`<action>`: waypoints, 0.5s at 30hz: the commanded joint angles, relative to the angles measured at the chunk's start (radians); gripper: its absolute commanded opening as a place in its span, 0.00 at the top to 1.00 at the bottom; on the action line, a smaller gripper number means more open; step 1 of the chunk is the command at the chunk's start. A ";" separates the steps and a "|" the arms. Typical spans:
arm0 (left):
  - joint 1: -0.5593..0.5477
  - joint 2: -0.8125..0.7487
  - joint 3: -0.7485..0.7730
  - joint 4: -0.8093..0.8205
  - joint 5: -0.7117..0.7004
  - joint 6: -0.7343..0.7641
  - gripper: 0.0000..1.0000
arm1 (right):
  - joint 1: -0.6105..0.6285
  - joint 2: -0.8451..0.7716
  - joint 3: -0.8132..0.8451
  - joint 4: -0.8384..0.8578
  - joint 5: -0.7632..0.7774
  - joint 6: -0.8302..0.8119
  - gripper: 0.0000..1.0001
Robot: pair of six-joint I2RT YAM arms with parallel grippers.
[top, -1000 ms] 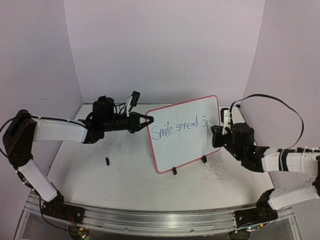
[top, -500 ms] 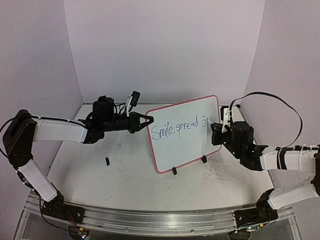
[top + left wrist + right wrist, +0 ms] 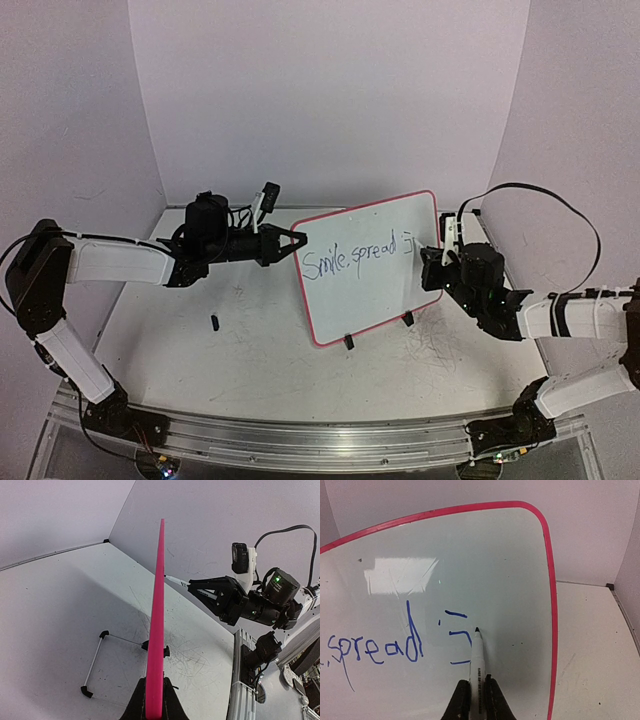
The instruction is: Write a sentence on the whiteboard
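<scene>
The right gripper [image 3: 476, 692], jaws clamped on the marker [image 3: 478, 657] pointing up-frame, sets its tip at the unfinished right end of the sentence [image 3: 409, 630]; the left gripper [image 3: 154, 704] pinches the whiteboard [image 3: 159, 605] edge-on.

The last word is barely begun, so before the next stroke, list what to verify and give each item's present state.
1. Grip of the left gripper on the rim of the whiteboard: ok, the pink edge sits between its fingers.
2. Board standing on its clip feet: ok.
3. The marker held in the right gripper, tip towards the board: ok.
4. Marker tip touching the surface: cannot tell.
5. The sentence complete: not ok, only a few strokes follow "spread".
6. Room for more letters: cannot tell, only a narrow bare strip remains before the right rim.
</scene>
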 commanded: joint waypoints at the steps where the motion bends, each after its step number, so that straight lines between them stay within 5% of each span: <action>1: -0.015 -0.011 -0.006 -0.093 0.018 0.081 1.00 | -0.006 -0.010 -0.002 0.013 0.003 0.013 1.00; 15: -0.015 -0.018 -0.009 -0.093 0.016 0.083 1.00 | -0.006 -0.028 -0.016 -0.016 0.011 0.022 1.00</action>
